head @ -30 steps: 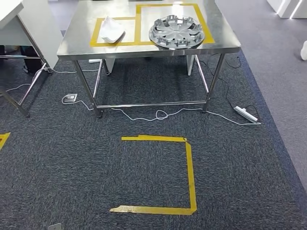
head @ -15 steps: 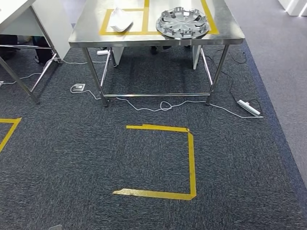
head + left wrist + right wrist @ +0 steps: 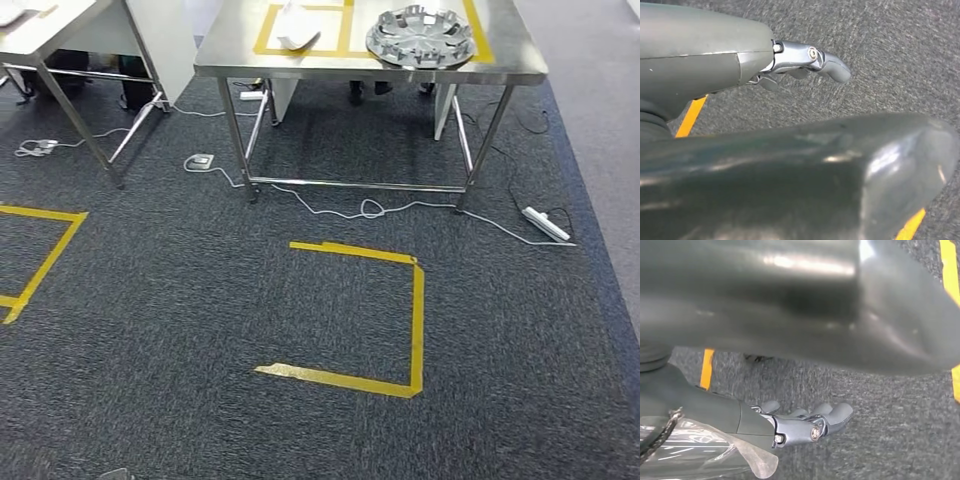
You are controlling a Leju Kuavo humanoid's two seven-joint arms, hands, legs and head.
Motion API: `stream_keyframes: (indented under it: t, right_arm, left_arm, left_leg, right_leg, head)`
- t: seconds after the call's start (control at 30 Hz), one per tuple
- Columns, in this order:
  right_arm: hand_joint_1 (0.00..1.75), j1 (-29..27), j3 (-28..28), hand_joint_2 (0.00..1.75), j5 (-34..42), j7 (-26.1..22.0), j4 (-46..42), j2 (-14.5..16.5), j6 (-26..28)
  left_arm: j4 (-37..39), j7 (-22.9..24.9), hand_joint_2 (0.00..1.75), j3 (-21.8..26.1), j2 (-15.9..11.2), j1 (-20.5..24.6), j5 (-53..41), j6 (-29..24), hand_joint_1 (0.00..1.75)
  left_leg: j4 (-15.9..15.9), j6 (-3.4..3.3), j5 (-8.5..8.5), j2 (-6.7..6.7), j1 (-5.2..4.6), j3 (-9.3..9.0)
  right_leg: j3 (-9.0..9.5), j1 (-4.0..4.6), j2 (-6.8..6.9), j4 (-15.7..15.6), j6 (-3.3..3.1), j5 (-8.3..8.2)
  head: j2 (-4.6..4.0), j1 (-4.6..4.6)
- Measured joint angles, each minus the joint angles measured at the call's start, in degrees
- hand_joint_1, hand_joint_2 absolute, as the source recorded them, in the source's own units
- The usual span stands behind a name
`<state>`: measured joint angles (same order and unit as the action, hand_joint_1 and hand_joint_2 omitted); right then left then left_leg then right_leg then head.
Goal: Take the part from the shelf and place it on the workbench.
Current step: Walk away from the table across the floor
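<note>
The steel workbench (image 3: 234, 45) stands ahead at the top of the head view, its top marked with yellow tape boxes. A silver wheel cover (image 3: 419, 35) lies in the right box and a white part (image 3: 296, 30) in the left one. My left hand (image 3: 806, 60) hangs over the grey carpet with its fingers stretched out and nothing in it. My right hand (image 3: 806, 425) also hangs over the carpet, its fingers nearly straight and holding nothing. No shelf shows in the frames.
A second table (image 3: 45, 30) stands at the far left. Yellow tape marks a square (image 3: 415, 320) on the carpet before the workbench, and another tape corner (image 3: 45, 260) lies at the left. White cables (image 3: 362, 210), a floor socket (image 3: 200, 160) and a power strip (image 3: 545, 224) lie under and beside the workbench.
The camera has moved: the whole scene has shifted right and up in the picture. The left table and the left tape corner have come further into view.
</note>
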<state>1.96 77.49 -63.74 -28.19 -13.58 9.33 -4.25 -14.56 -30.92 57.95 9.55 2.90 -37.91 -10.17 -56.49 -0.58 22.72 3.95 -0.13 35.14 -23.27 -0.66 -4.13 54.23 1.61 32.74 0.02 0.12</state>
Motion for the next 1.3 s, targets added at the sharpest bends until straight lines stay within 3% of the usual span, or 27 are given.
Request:
stream_keyframes:
  t: [0.07,0.1,0.17,0.23,0.27,0.3,0.37,0.43,0.5,0.53,0.57,0.63,0.7,0.73,0.77,0.8,0.83,0.9,0.93,1.0,1.07,1.1,1.17,1.23,1.27,1.3]
  right_arm:
    - [0.0,-0.02,-0.01,0.0,-0.27,-0.03,0.01,-0.03,-0.03]
    - [0.0,-0.03,-0.01,0.0,-0.41,-0.05,0.0,-0.03,-0.03]
    - [0.0,-0.13,-0.01,0.0,-0.76,-0.11,0.01,-0.05,-0.03]
    - [0.0,-0.26,-0.01,0.0,-1.01,-0.14,0.01,-0.07,-0.05]
    - [0.0,-0.27,-0.02,0.0,-1.08,-0.14,0.01,-0.07,-0.07]
    - [0.0,-0.23,-0.03,0.0,-1.14,-0.15,0.0,-0.07,-0.09]
    - [0.0,-0.08,-0.09,0.0,-1.34,-0.24,0.01,-0.07,-0.1]
    - [0.0,0.06,-0.18,0.0,-1.66,-0.37,0.01,-0.07,-0.13]
    - [0.0,0.24,-0.24,0.0,-2.0,-0.46,0.01,-0.07,-0.16]
    - [0.0,0.4,-0.27,0.0,-2.16,-0.48,0.01,-0.07,-0.16]
    - [0.0,0.59,-0.33,0.0,-2.32,-0.49,0.02,-0.07,-0.16]
    - [0.0,0.89,-0.53,0.0,-2.63,-0.57,0.03,-0.07,-0.16]
    - [0.0,0.81,-0.72,0.0,-2.88,-0.63,0.03,-0.07,-0.16]
    - [0.0,0.7,-0.77,0.0,-2.95,-0.62,0.03,-0.07,-0.16]
    - [0.0,0.58,-0.85,0.0,-2.97,-0.62,0.03,-0.07,-0.16]
    - [0.0,0.51,-0.94,0.0,-2.98,-0.62,0.03,-0.07,-0.16]
    - [0.0,0.5,-1.03,0.0,-2.98,-0.62,0.03,-0.07,-0.16]
    - [0.0,0.51,-1.13,0.0,-2.98,-0.62,0.03,-0.07,-0.16]
    - [0.0,0.53,-1.14,0.0,-2.98,-0.62,0.03,-0.07,-0.16]
    - [0.0,0.56,-1.17,0.0,-2.98,-0.6,0.04,-0.07,-0.17]
    - [0.0,0.59,-1.22,0.0,-3.09,-0.6,0.06,-0.04,-0.16]
    - [0.0,0.62,-1.29,0.0,-3.2,-0.62,0.07,-0.02,-0.14]
    - [0.0,0.59,-1.49,0.0,-3.48,-0.65,0.1,0.01,-0.11]
    - [0.0,0.44,-1.63,0.0,-3.82,-0.66,0.1,0.0,-0.1]
    - [0.0,0.37,-1.66,0.0,-3.99,-0.65,0.1,0.0,-0.09]
    - [0.0,0.35,-1.69,0.0,-4.15,-0.65,0.09,0.0,-0.09]
  left_arm:
    - [0.0,-0.06,0.0,0.37,-0.01,-0.19,0.16,-0.07,0.0]
    - [0.0,-0.09,0.0,0.53,-0.03,-0.39,0.19,-0.08,0.0]
    - [0.0,-0.2,0.0,0.78,-0.07,-0.65,0.24,-0.01,0.0]
    - [0.0,-0.36,0.0,1.01,-0.08,-0.7,0.3,0.1,0.0]
    - [0.0,-0.42,0.0,1.13,-0.08,-0.75,0.32,0.14,0.0]
    - [0.0,-0.45,0.0,1.23,-0.08,-0.85,0.34,0.12,0.0]
    - [0.0,-0.5,0.0,1.45,-0.1,-1.06,0.5,0.03,0.0]
    - [0.0,-0.53,0.0,1.74,-0.19,-1.09,0.72,-0.09,0.0]
    - [0.0,-0.53,0.0,2.11,-0.26,-1.1,0.83,-0.19,0.0]
    - [0.0,-0.52,0.0,2.35,-0.27,-1.22,0.88,-0.24,0.0]
    - [0.0,-0.51,0.0,2.6,-0.27,-1.38,0.97,-0.26,0.0]
    - [0.0,-0.51,0.0,3.13,-0.28,-1.53,1.19,-0.35,0.0]
    - [0.0,-0.51,0.0,3.57,-0.26,-1.41,1.31,-0.44,0.0]
    - [0.0,-0.51,0.0,3.73,-0.25,-1.37,1.31,-0.47,0.0]
    - [0.0,-0.51,0.0,3.86,-0.22,-1.39,1.3,-0.47,0.0]
    - [0.0,-0.51,0.0,3.97,-0.21,-1.45,1.3,-0.48,0.0]
    - [0.0,-0.51,0.0,4.07,-0.2,-1.49,1.31,-0.48,0.0]
    - [0.0,-0.51,0.0,4.26,-0.16,-1.48,1.32,-0.49,0.0]
    - [0.0,-0.51,0.0,4.36,-0.14,-1.39,1.32,-0.49,0.0]
    - [0.0,-0.51,0.0,4.52,-0.11,-1.3,1.32,-0.49,0.0]
    - [-0.01,-0.51,0.0,4.65,-0.14,-1.46,1.33,-0.51,0.0]
    - [-0.01,-0.53,0.0,4.73,-0.15,-1.58,1.34,-0.55,0.0]
    - [-0.01,-0.56,0.0,4.91,-0.16,-1.58,1.38,-0.63,0.0]
    - [0.0,-0.57,0.0,5.03,-0.11,-1.43,1.4,-0.69,0.0]
    - [0.0,-0.57,0.0,5.08,-0.09,-1.43,1.41,-0.73,0.0]
    - [0.0,-0.57,0.0,5.14,-0.06,-1.5,1.44,-0.75,0.0]
  left_leg:
    - [-0.27,0.62,-0.52,0.76,0.11,0.58]
    - [-1.07,0.9,0.32,0.32,0.16,0.99]
    - [-6.12,1.39,4.62,-1.68,0.28,2.8]
    - [-13.9,1.88,9.19,-3.12,0.47,5.09]
    - [-16.47,2.02,10.05,-3.39,0.56,5.47]
    - [-16.89,2.05,9.75,-3.58,0.63,4.8]
    - [-11.16,1.67,6.99,-4.47,0.61,0.29]
    - [-3.39,0.78,5.33,-6.69,0.14,-4.68]
    - [-0.32,-0.07,5.58,-7.83,-0.37,-6.13]
    - [-0.03,-0.43,5.53,-7.44,-0.44,-5.87]
    - [0.32,-0.78,5.4,-6.96,-0.31,-5.76]
    - [0.93,-1.47,4.91,-5.9,0.01,-5.54]
    - [1.13,-1.94,4.54,-4.74,0.13,-5.21]
    - [1.11,-2.04,4.44,-4.06,0.1,-5.0]
    - [1.08,-2.08,4.36,-3.34,0.08,-4.9]
    - [1.03,-2.05,4.3,-2.57,0.06,-4.85]
    - [0.93,-1.99,4.26,-1.78,0.06,-4.86]
    - [0.59,-1.76,4.28,-0.29,0.03,-4.8]
    - [0.25,-1.54,4.34,0.43,-0.03,-4.57]
    - [-0.2,-0.83,4.24,1.62,-0.03,-3.84]
    - [-0.33,-0.03,3.93,2.69,0.12,-3.18]
    - [-0.74,0.28,4.18,2.32,0.1,-2.89]
    - [-4.56,0.89,6.69,-0.17,0.09,-1.17]
    - [-12.28,1.52,10.66,-2.75,0.28,2.29]
    - [-15.54,1.75,11.85,-3.24,0.43,3.72]
    - [-17.1,1.91,12.01,-3.47,0.56,4.33]
  right_leg:
    - [-0.43,-0.05,1.27,-0.46,-1.16,0.14]
    - [-0.61,-0.09,2.04,-0.49,-1.71,-0.12]
    - [-1.15,-0.1,3.77,-0.53,-2.53,-0.71]
    - [-1.81,0.11,5.47,-0.44,-2.78,-1.16]
    - [-2.1,0.2,6.31,-0.36,-2.76,-1.32]
    - [-2.34,0.26,7.1,-0.27,-2.7,-1.43]
    - [-2.5,0.39,8.53,-0.08,-2.56,-1.47]
    - [-2.54,0.66,9.84,0.1,-2.23,-1.38]
    - [-2.4,0.86,10.99,0.23,-1.64,-1.36]
    - [-2.22,0.9,11.53,0.23,-1.28,-1.42]
    - [-2.23,0.85,11.37,0.33,-0.9,-1.24]
    - [-3.53,0.66,8.53,2.71,-0.21,0.5]
    - [-7.21,0.41,5.11,10.01,0.19,4.09]
    - [-9.42,0.35,4.5,14.31,0.3,5.62]
    - [-11.11,0.32,4.31,17.35,0.39,6.16]
    - [-11.87,0.29,4.23,18.28,0.44,5.52]
    - [-11.41,0.23,4.09,16.59,0.44,3.65]
    - [-8.29,0.0,2.4,8.85,0.29,-1.0]
    - [-6.75,-0.19,1.17,5.12,0.16,-2.34]
    - [-5.41,-0.29,-0.39,2.09,-0.2,-2.66]
    - [-5.25,-0.32,0.62,1.9,-0.83,-2.76]
    - [-5.18,-0.42,1.29,1.76,-1.18,-2.95]
    - [-5.08,-0.63,2.89,1.4,-1.76,-3.22]
    - [-5.09,-0.5,4.65,1.38,-2.0,-3.16]
    - [-5.09,-0.44,5.56,1.4,-2.0,-3.1]
    - [-5.08,-0.42,6.38,1.41,-1.99,-3.03]
  head:
    - [0.0,0.02]
    - [0.0,-0.12]
    - [0.0,-0.49]
    - [0.0,-0.7]
    - [0.0,-0.7]
    - [0.01,-0.71]
    - [0.0,-0.72]
    - [0.0,-0.67]
    - [0.0,-0.64]
    - [0.0,-0.65]
    - [0.01,-0.69]
    - [0.01,-0.45]
    - [0.01,-0.15]
    - [0.01,-0.12]
    - [0.01,-0.13]
    - [0.01,-0.12]
    - [0.01,-0.13]
    - [-0.01,-0.11]
    - [-0.01,-0.13]
    - [-0.01,-0.18]
    - [0.01,-0.19]
    - [0.01,-0.24]
    - [0.0,-0.62]
    - [-0.01,-0.95]
    - [-0.01,-0.95]
    - [-0.01,-0.96]
